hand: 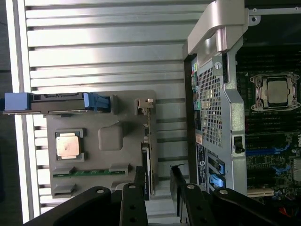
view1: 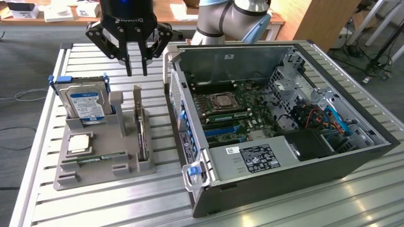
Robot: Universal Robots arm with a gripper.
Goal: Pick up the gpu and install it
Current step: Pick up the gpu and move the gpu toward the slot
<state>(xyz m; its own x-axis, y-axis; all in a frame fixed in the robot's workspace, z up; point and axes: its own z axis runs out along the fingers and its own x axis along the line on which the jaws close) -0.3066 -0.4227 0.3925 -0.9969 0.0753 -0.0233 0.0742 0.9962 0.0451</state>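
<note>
The gpu (view1: 140, 124) is a thin dark card standing on edge in a slot of the grey holder tray (view1: 120, 137), left of the computer case in the exterior view. My gripper (view1: 137, 73) hangs just above the card's far end, its two black fingers apart with nothing between them. In the wrist view the gpu (hand: 149, 146) runs edge-on along the tray (hand: 110, 139), lined up with the gap of the gripper (hand: 156, 168). The fingertips stand clear of the card.
On the tray are a hard drive (view1: 85, 104) with a blue-white label, a square processor chip (view1: 79, 142) and a green memory stick (view1: 104, 157). The open computer case (view1: 303, 156) lies at the exterior view's right, its motherboard (view1: 230, 116) exposed. Everything rests on a slatted metal table (view1: 113, 203).
</note>
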